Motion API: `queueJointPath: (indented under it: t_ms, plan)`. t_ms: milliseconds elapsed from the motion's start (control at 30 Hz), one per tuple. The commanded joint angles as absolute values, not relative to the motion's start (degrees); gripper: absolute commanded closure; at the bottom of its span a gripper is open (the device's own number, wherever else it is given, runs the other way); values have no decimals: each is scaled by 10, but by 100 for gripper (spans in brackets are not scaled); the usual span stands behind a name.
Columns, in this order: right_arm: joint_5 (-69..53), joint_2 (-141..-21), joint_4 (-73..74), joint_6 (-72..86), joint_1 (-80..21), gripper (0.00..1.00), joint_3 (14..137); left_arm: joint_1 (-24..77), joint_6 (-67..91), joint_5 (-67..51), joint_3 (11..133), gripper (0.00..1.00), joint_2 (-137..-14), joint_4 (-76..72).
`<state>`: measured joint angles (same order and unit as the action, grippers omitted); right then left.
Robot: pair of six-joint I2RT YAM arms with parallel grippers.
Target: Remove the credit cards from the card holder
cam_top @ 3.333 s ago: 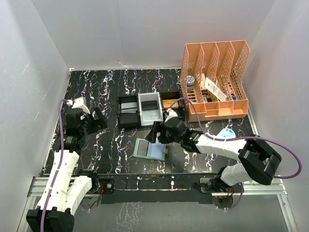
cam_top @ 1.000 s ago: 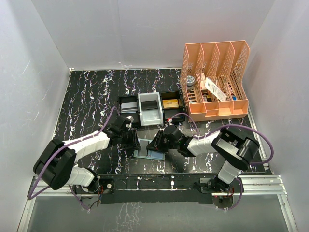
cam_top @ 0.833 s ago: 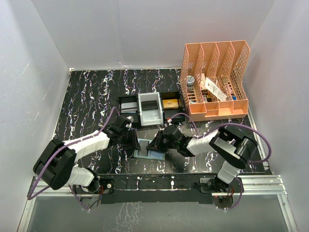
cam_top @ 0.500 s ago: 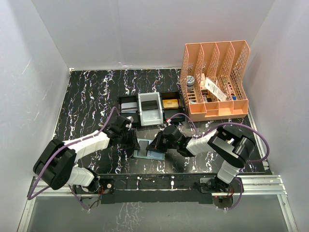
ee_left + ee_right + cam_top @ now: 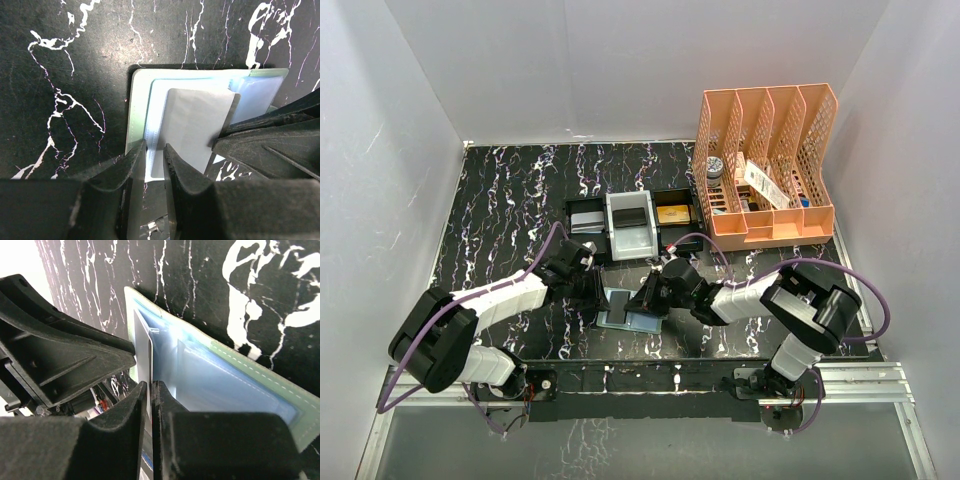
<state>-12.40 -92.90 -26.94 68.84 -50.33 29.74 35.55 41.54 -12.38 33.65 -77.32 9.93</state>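
Card (image 5: pixel 145 354) between right tool (image 5: pixel 149 386) jaws

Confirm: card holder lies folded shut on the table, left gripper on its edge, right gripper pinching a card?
Not folded: the left wrist view shows the card holder lying open, pockets up; left gripper on its edge, right gripper pinching the grey card.
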Motion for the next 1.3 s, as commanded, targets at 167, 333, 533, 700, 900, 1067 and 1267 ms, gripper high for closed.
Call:
queueJointPath:
  t_ms: [167,333,533,700,900,1067,1267]
  plan:
    - [-139,-919,-280,683,-500,87,296,359,405,-123,332,82,-776,117]
    - [-145,-920,-299,685,-500,91,289,359,407,-125,329,82,-778,113]
    - [-148,-929,-293,688,-500,93,300,360,407,-127,328,83,-777,112]
    - [-163,-955,-304,690,-500,94,307,359,408,-129,328,84,-778,110]
    - [-157,-948,-311,691,-500,100,297,359,407,-124,328,84,-774,115]
    - [-145,-913,-281,671,-493,100,277,359,411,-108,321,85,-765,118]
    - [-170,-893,-273,657,-480,100,249,360,413,-102,314,85,-762,116]
